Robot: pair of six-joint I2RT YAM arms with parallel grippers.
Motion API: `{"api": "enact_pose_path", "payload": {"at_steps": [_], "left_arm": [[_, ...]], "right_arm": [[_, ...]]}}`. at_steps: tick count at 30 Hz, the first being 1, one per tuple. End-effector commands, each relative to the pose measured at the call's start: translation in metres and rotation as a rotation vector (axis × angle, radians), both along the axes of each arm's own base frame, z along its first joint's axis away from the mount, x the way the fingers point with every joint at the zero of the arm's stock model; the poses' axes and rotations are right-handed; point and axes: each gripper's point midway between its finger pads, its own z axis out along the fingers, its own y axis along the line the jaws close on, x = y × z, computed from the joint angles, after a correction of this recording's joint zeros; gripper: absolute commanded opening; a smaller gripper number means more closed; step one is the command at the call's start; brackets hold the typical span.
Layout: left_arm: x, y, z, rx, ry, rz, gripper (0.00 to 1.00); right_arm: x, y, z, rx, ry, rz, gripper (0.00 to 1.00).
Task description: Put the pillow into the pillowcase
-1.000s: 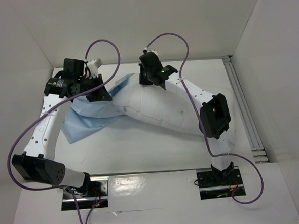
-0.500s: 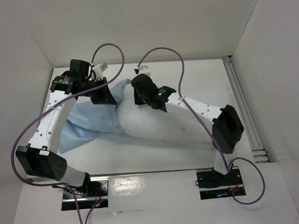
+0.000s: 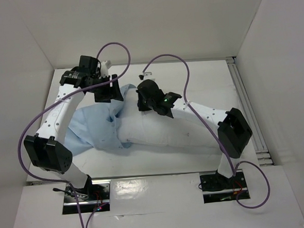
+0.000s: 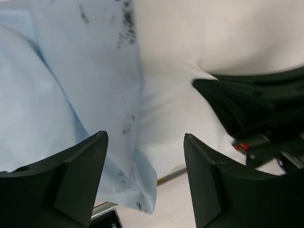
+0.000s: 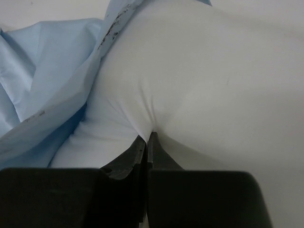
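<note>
The pillow (image 3: 161, 131) lies crosswise, left end toward the pillowcase (image 3: 91, 129).

Pillow (image 3: 168, 132), right gripper (image 3: 142, 105) beside left gripper (image 3: 113, 94)

Left claw (image 4: 145, 142) jaws spread apart, right claw (image 5: 146, 138) pinched closed, both arms extended forward

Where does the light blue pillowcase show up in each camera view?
Top external: pillowcase left of centre.
Left wrist: pillowcase fills the left half.
Right wrist: pillowcase in the upper left.
Shared landmark: the white pillow, on its right in all three.
</note>
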Motion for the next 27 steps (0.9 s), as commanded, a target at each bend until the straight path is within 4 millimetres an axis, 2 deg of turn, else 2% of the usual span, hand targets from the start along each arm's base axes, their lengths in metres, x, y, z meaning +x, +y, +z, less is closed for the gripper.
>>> {"api": "enact_pose_path", "payload": {"at_steps": [1,2,7,9,13,16,17,18,19,21,24,25,26,27], "left_arm": [[0.023,0.016,-0.008,0.132,-0.053,0.075,0.79],[0.027,0.022,-0.012,0.164,-0.065,0.099,0.81],[0.037,0.010,-0.040,0.203,-0.019,0.065,0.83],[0.035,0.002,-0.048,0.194,-0.006,0.031,0.83],[0.034,0.000,-0.063,0.194,0.040,0.030,0.80],[0.040,0.000,-0.072,0.203,0.054,0.042,0.59],[0.042,0.000,-0.072,0.203,0.053,0.043,0.47],[0.046,-0.001,-0.071,0.201,0.048,0.043,0.15],[0.051,-0.005,-0.065,0.191,0.040,0.039,0.00],[0.054,-0.008,-0.049,0.169,0.021,0.042,0.00],[0.059,-0.026,-0.006,0.059,-0.053,0.006,0.00],[0.057,-0.037,0.006,-0.003,-0.058,-0.021,0.00],[0.056,-0.048,0.029,-0.045,-0.109,-0.055,0.00],[0.053,-0.057,0.040,-0.079,-0.121,-0.070,0.00]], "right_arm": [[-0.001,-0.007,-0.016,-0.028,0.034,-0.018,0.00],[-0.001,-0.007,-0.016,-0.028,0.034,-0.018,0.00],[-0.001,-0.007,-0.012,-0.021,0.027,-0.018,0.00],[0.000,-0.008,-0.012,-0.025,0.023,-0.026,0.00],[-0.001,-0.010,-0.014,-0.038,0.026,-0.020,0.00],[-0.001,-0.010,-0.014,-0.038,0.026,-0.020,0.00],[-0.001,-0.010,-0.014,-0.038,0.026,-0.020,0.00],[-0.001,-0.010,-0.014,-0.038,0.026,-0.020,0.00],[0.000,-0.009,-0.007,-0.023,0.012,-0.020,0.00],[0.001,-0.011,0.000,-0.017,-0.002,-0.029,0.00],[-0.003,-0.014,0.012,-0.010,-0.038,-0.035,0.00],[-0.002,-0.018,0.015,-0.008,-0.054,-0.050,0.00],[-0.008,-0.013,0.028,0.013,-0.081,-0.039,0.00],[-0.011,-0.014,0.029,0.010,-0.088,-0.042,0.00]]}}
